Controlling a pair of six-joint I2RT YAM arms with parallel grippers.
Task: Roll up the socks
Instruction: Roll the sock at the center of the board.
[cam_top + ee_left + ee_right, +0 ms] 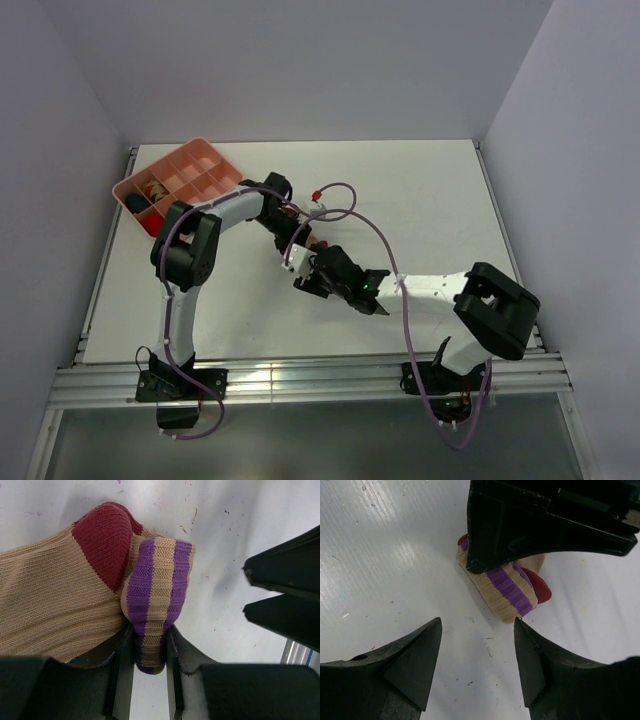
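Rolling appears barely begun: left end effector (150,647) clamps the striped cuff (156,580) of the tan sock (45,600), seemingly unrolled; right end effector (477,662) spread, empty.

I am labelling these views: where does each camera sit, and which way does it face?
Top external: above, behind the robot, facing down on the table; left arm and right arm show.
Left wrist: on the left arm, facing down along the left gripper, shut on the striped sock.
Right wrist: on the right arm, facing down past the open right gripper.
Shared: both wrist views show that sock.
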